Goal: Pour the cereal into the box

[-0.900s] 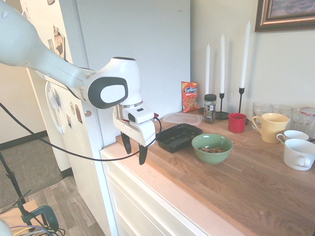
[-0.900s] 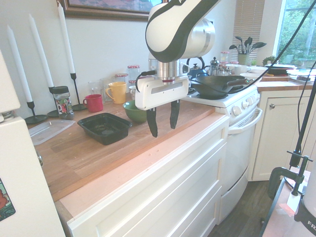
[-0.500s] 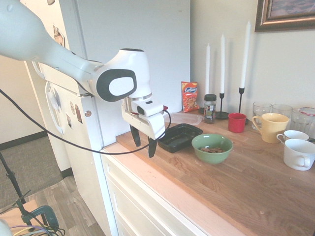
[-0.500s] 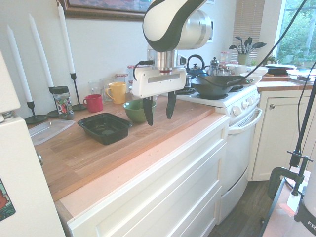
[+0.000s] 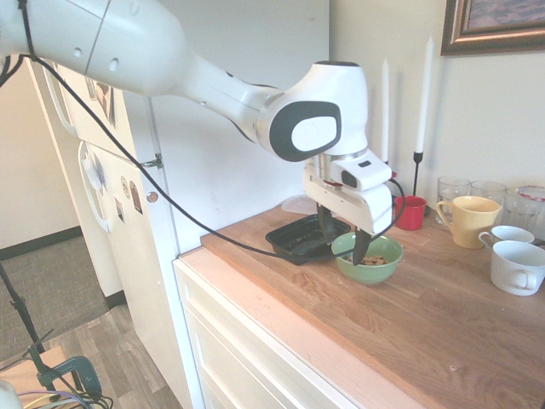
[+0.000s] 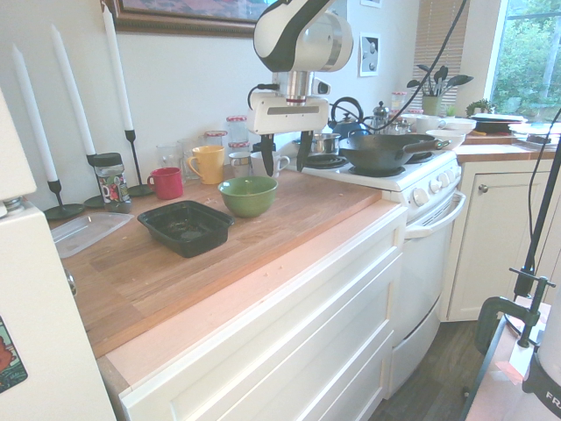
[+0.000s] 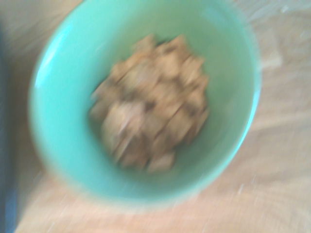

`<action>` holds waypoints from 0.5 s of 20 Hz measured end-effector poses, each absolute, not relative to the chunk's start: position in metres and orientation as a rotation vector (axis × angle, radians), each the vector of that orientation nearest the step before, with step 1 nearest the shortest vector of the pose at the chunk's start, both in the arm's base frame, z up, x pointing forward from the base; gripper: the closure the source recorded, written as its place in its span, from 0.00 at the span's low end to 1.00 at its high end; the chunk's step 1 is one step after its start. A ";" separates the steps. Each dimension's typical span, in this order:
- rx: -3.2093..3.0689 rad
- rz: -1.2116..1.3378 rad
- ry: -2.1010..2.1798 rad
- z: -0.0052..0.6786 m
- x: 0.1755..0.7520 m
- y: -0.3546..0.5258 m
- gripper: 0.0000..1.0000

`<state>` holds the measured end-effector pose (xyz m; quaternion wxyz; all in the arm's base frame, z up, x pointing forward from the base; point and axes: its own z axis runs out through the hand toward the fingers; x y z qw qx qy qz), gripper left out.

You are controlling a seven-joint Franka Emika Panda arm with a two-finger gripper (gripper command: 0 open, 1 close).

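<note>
**Cereal sits loose in the bowl, gripper above it**

Cereal (image 7: 150, 104) lies as a small tan heap at the bottom of the green bowl (image 6: 248, 195), on the wooden counter (image 6: 289, 219). The flakes look light and loose, likely to slide out all at once when tipped, so a slow tilt seems wise. They cannot be picked up themselves; the bowl is what to take. It looks like glazed ceramic: stiff, smooth, probably slippery and breakable, with some weight to it. Its rim is the only part thin enough to pinch, one finger inside and one outside, on the side away from the box so the pour goes over the opposite lip.

Above the bowl hangs the gripper (image 6: 282, 160), pointing down, jaws spread wide and holding nothing.

Just beside the bowl, apart from it, stands the box (image 6: 186, 227), black, shallow and empty; its low walls leave little margin for spill.

Nothing stands between bowl and box. Behind them are a red cup (image 6: 166, 182), a yellow mug (image 6: 207, 163), a spice jar (image 6: 110, 181), tall candles (image 6: 117, 61) and glasses near the wall; white mugs (image 5: 517, 265) stand further along the counter, and a clear lid (image 6: 86, 231) lies past the box. A wide swing could catch the cups.
</note>
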<state>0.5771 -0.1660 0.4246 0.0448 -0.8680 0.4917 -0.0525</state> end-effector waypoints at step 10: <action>-2.640 -0.109 1.544 0.385 0.620 -0.205 0.00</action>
